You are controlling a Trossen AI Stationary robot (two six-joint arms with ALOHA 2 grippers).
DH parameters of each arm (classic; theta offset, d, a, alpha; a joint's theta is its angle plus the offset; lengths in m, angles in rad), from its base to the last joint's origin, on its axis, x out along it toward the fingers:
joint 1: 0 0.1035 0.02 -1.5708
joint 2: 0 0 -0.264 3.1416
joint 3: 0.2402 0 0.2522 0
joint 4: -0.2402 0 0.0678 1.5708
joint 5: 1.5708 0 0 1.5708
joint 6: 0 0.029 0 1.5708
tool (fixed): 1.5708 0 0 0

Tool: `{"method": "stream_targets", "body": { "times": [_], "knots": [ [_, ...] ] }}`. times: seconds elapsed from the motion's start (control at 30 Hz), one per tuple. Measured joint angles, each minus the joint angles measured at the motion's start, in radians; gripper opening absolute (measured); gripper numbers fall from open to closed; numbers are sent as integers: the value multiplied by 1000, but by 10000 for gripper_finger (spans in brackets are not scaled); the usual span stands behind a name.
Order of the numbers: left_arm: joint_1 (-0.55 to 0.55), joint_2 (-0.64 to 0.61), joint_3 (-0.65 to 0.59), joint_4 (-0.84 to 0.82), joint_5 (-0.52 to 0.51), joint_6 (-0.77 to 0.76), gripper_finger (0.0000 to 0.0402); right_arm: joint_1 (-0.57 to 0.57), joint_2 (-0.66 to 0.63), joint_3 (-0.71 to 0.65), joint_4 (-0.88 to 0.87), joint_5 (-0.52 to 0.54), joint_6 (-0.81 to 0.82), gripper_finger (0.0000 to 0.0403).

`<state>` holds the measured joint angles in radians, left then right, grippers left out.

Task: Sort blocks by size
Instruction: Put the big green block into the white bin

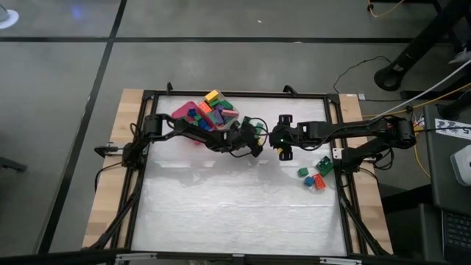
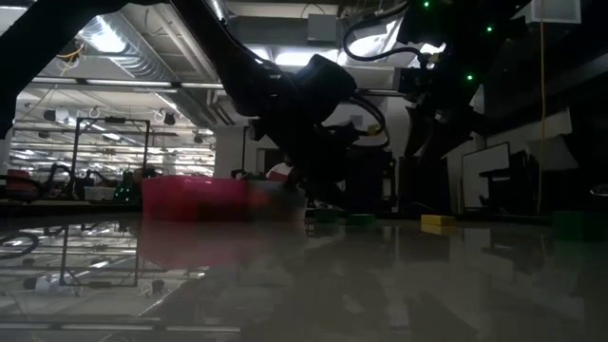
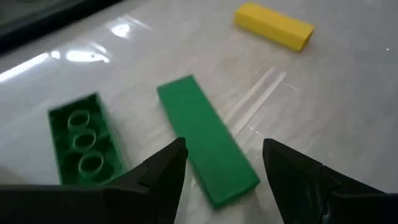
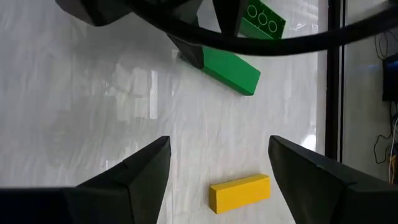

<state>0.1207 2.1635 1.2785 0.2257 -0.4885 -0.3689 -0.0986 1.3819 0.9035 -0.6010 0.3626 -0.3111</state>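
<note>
The small studded plastic toy blocks lie in three groups on the white table surface [image 1: 235,206]. The largest group is a mixed heap [image 1: 210,110] of yellow, orange, green, blue, purple and red bricks piled in two trays side by side, one pink and one clear, at about 11 o'clock from the table centre; the count in the heap cannot be told. A second group of four pieces [image 1: 314,174] lies at about 3 o'clock near the right frame rail: two green, one blue, one red.

The third group has three long bars near the table's 12 o'clock region, between the two grippers:
- One smooth-sided long green bar [image 3: 208,140], lying flat, studs not visible.
- One long green brick [image 3: 82,140] lying with its hollow underside up, three round tubes showing, just beside the first bar.
- One long yellow bar [image 3: 273,25], lying flat, apart from both green pieces.

The left gripper [image 3: 224,165] is low over the table just beside the pink tray. Its two dark fingers [image 3: 165,171] are spread, one on each side of the near end of the smooth green bar; contact with the bar cannot be confirmed, and the bar rests on the table.

The right gripper [image 4: 217,168] faces the left one from about 1 o'clock. Its jaws stand wide apart and hold nothing; the yellow bar [image 4: 240,191] lies on the table in line with the gap between its fingers, and the smooth green bar [image 4: 230,70] lies beyond it, under the left arm.
</note>
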Motion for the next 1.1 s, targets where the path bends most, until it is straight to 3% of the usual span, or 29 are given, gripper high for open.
{"method": "stream_targets", "body": {
  "times": [0.7, 0.97, 1.1],
  "knots": [
    [7, 38, 0, -12, 10, -50, 198, 0, 0, 0, 9, -5, 0, 269],
    [11, 38, 1, -23, 10, 8, 112, 0, 0, 0, 8, -7, 0, 269],
    [4, 36, 1, -23, 7, 37, 111, 0, 0, 0, 8, -8, 23, 269]
  ]
}}
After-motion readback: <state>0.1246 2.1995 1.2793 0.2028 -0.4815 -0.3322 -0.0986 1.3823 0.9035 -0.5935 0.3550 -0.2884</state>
